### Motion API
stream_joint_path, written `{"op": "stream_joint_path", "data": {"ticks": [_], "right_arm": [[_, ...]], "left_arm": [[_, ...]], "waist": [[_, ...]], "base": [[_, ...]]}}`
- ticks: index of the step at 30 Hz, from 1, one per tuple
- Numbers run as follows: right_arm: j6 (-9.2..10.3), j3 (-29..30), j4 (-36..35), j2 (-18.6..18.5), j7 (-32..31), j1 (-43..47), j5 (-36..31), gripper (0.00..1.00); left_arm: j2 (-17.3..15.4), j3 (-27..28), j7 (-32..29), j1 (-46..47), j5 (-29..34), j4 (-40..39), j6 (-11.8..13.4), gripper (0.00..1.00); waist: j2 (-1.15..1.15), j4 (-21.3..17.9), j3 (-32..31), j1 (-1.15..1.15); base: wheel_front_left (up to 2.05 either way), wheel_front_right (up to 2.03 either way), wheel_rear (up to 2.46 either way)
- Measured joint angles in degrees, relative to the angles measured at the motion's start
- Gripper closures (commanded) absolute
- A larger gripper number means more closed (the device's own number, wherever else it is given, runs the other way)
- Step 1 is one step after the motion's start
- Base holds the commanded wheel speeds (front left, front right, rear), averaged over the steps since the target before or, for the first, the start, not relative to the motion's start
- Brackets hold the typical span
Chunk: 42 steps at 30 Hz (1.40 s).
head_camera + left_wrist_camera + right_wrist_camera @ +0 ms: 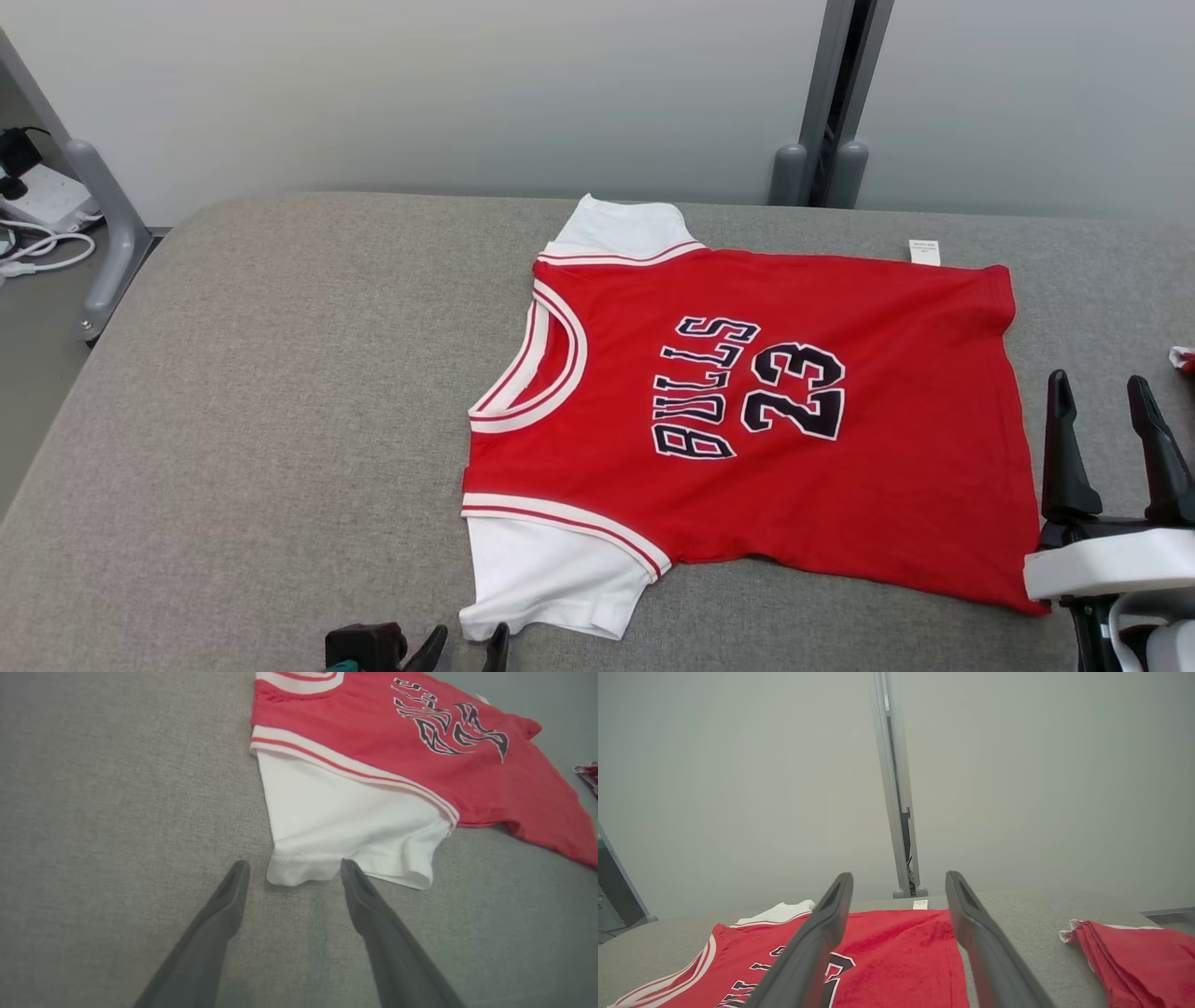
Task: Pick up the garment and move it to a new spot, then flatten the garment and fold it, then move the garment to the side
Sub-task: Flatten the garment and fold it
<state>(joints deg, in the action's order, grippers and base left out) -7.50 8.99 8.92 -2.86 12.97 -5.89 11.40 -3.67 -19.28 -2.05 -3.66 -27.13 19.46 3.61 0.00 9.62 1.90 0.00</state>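
The red 23 jersey [747, 401] lies flat on the grey table [261, 373], collar left, hem right. The left gripper [293, 863] is at its near white sleeve, fingers spread wide either side of the cuff corner. The right gripper [1097, 378] hovers by the hem, fingers apart, holding nothing.

A pale grey wall [420, 93] of smooth panels stands behind the desk [233, 373], evenly and softly lit. A grey post [840, 84] with a dark slot splits the panels; two rounded feet [789, 173] stand at its base, just behind the desk's far edge. The desk has a grey woven cover with rounded corners. At the left a slanted grey leg [103, 224] meets the grey floor [28, 373], beside a white power strip [47, 196] with white cables [47, 252].
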Motion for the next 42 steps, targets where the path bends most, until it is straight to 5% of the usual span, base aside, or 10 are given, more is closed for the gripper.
{"op": "stream_joint_path", "data": {"ticks": [20, 21, 23, 31, 42], "right_arm": [[0.00, -0.2, 0.3, 0.0, -0.1, 0.0, -0.4, 0.00], [0.00, -0.2, 0.4, 0.0, -0.1, 0.0, -0.4, 0.00], [0.00, 0.1, 0.7, 0.1, -0.4, 0.0, -0.4, 0.00], [0.00, 3.7, 5.0, 0.1, -2.2, 1.8, -2.4, 0.00], [0.00, 6.7, 18.6, 0.1, -2.4, 2.6, 3.9, 0.00]], "left_arm": [[0.2, -0.2, -3.4, 2.6, -3.4, 1.7, 0.6, 0.00], [0.3, -0.4, -3.4, 2.8, -4.1, 1.8, 0.2, 0.43], [0.5, -0.5, -2.7, 2.9, -4.8, 1.8, -0.3, 1.00], [-0.4, -1.4, 1.1, 3.5, -3.1, -2.0, -0.6, 1.00], [-2.0, -1.8, -1.5, 1.8, -3.6, -12.3, -0.5, 1.00]], "waist": [[0.00, -1.6, 0.8, 0.00], [0.00, -1.8, 0.9, 0.00], [0.00, -2.0, 0.9, 0.00], [0.00, -1.9, 0.9, 0.00], [0.00, -1.6, 0.3, 0.00]], "base": [[0.00, 0.00, 0.00], [0.00, 0.00, 0.00], [0.00, 0.00, 0.00], [0.00, 0.00, 0.00], [0.00, 0.00, 0.00]]}}
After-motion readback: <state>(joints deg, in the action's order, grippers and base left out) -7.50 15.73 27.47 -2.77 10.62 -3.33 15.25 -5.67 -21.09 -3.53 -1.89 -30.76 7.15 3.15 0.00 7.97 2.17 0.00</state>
